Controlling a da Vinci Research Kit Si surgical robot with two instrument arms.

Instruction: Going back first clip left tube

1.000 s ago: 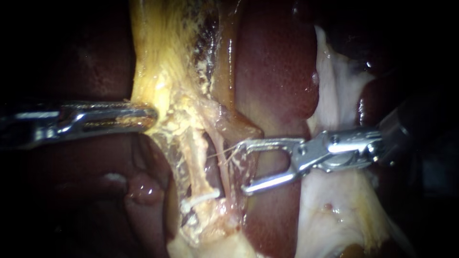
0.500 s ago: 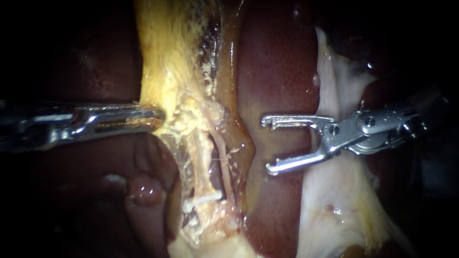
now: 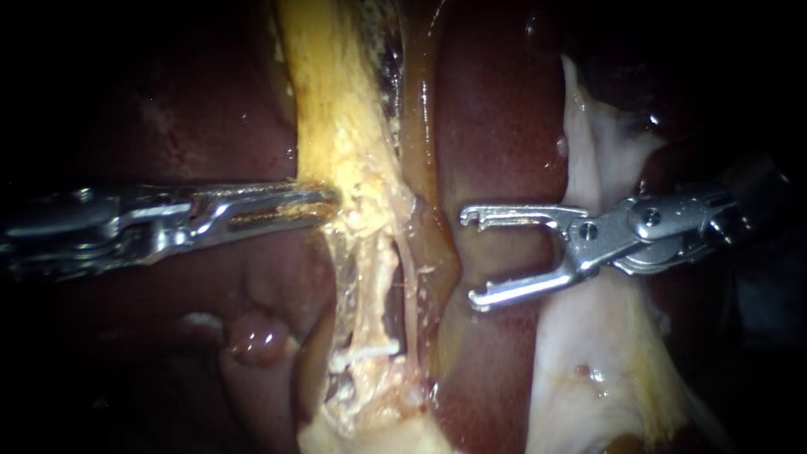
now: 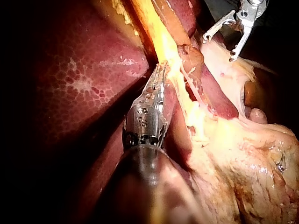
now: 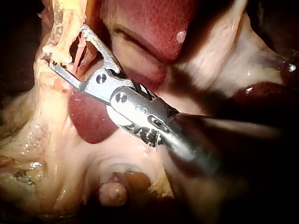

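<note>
In the endoscope view my left instrument (image 3: 324, 202) has its jaws shut on the edge of the yellow gallbladder tissue (image 3: 332, 101), holding it taut. Below that grip run two tubes: the pale, ragged left tube (image 3: 370, 286) and the thin pink right tube (image 3: 409, 290). A white clip (image 3: 363, 350) lies across the left tube low down. My right instrument (image 3: 472, 257) stands open and empty over the liver, apart from the tubes and to their right. The left wrist view shows my left instrument (image 4: 161, 74) pinching the yellow strand. The right wrist view shows my right instrument (image 5: 67, 46) with its jaws spread beside the tubes.
Dark red liver (image 3: 496, 126) lies behind and on both sides of the tubes. Pale whitish tissue (image 3: 588, 361) spreads under my right instrument's shaft. A small reddish nodule (image 3: 252, 332) sits low on the left.
My right instrument drew back to the right, off the tubes, jaws still open. My left instrument moved right, carrying the yellow tissue and the tubes with it.
</note>
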